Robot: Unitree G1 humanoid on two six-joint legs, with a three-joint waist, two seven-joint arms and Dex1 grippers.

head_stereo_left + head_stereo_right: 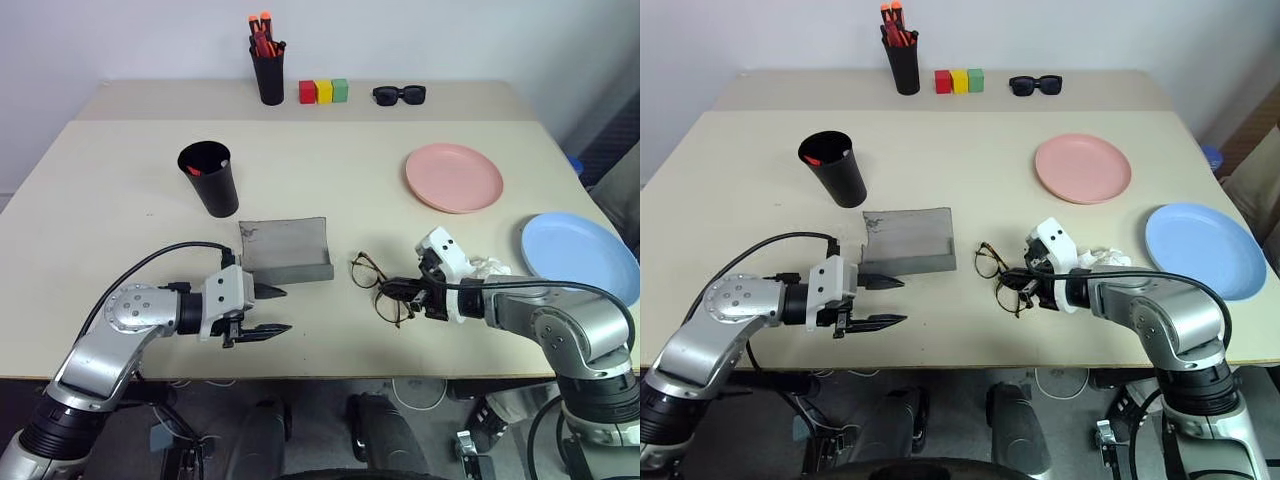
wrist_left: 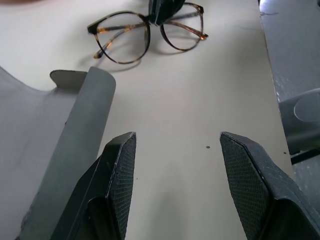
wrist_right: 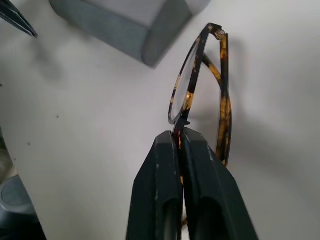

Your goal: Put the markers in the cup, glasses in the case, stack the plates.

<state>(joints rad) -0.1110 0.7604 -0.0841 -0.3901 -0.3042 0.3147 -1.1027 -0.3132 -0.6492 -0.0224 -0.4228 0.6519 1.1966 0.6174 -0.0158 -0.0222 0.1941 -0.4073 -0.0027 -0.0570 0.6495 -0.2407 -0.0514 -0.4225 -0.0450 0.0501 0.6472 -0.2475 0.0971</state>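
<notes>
The glasses [image 1: 372, 272] lie on the table just right of the open grey case [image 1: 285, 250]. My right gripper [image 3: 181, 134] is shut on the glasses at the bridge between the lenses. My left gripper [image 1: 287, 310] stands open just in front of the case's near edge, pointing toward the glasses, with nothing between its fingers [image 2: 122, 165]. The black cup [image 1: 210, 178] stands behind and to the left of the case, and the red end of a marker [image 1: 193, 170] shows inside it. The pink plate [image 1: 453, 177] and the blue plate [image 1: 580, 255] lie apart on the right.
At the table's back stand a black pen holder [image 1: 267, 70] with orange-red pens, three coloured blocks [image 1: 323, 91] and black sunglasses [image 1: 399, 95]. Something white and crumpled [image 1: 490, 266] lies by my right wrist, near the blue plate.
</notes>
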